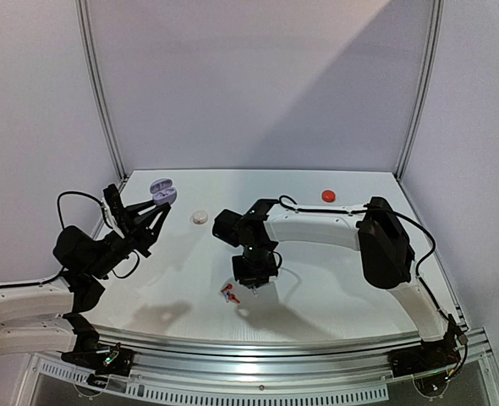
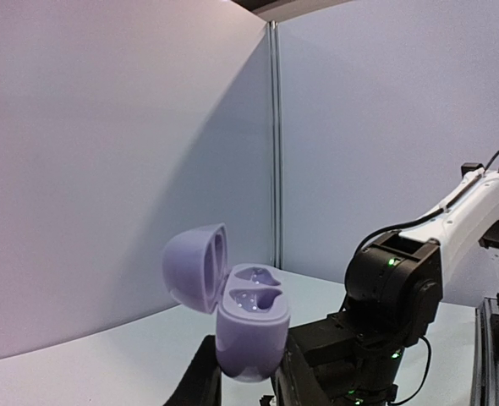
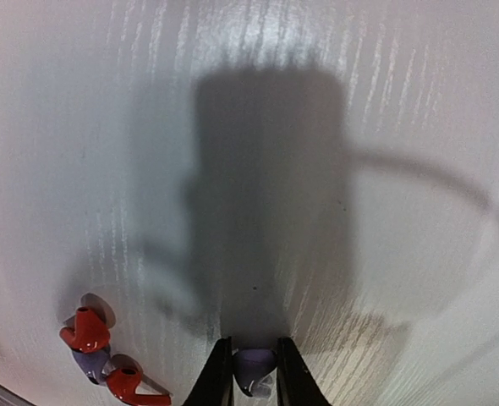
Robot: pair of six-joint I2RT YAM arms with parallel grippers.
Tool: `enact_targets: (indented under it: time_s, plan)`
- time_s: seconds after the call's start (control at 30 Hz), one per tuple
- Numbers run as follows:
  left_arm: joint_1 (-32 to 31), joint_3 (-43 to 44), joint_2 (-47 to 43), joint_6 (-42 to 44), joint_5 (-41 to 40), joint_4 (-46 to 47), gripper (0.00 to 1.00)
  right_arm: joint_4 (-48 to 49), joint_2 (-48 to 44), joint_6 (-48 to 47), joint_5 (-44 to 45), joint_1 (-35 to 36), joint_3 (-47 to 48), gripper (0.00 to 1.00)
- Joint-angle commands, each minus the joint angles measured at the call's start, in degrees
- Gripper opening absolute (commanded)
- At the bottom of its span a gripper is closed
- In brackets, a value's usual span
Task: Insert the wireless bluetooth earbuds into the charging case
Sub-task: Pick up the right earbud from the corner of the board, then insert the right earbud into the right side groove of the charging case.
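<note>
My left gripper (image 2: pixel 248 382) is shut on the open lavender charging case (image 2: pixel 249 326) and holds it up in the air, lid tipped back, both sockets empty; the case also shows in the top view (image 1: pixel 162 190). My right gripper (image 3: pixel 254 372) is shut on a lavender earbud (image 3: pixel 254 365) and holds it just above the table. Two red-orange earbuds (image 3: pixel 97 351) and another lavender earbud (image 3: pixel 89 364) lie in a cluster on the table to the left of the right gripper; the cluster also shows in the top view (image 1: pixel 228 293).
A small white round case (image 1: pixel 200 217) sits toward the table's back left. A red-orange round case (image 1: pixel 328 195) sits at the back right. White walls enclose the table on three sides.
</note>
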Motion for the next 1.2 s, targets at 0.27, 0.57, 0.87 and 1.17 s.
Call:
enact_targets:
  time_s: [0.27,0.57,0.87,1.17]
  plan:
    - [-0.8,-0.3,1.1,1.5,-0.3,1.1,0.0,1.0,-5.2,-2.0,9.9,0.1,4.7,0.0]
    - [-2.8,0.2,4.8,10.9,1.3,9.3,0.0,29.4,-25.0,-13.3,24.5,1.8,2.3,0.0]
    - [-4.3,2.2,7.9,17.9,-3.7,14.5,0.0,60.0,-27.2,-30.2,21.2,8.1,0.0,0.0]
    - [-4.3,4.1,8.2,13.9,-9.3,15.7,0.0,67.1,-24.1,-41.2,21.8,11.8,1.2,0.0]
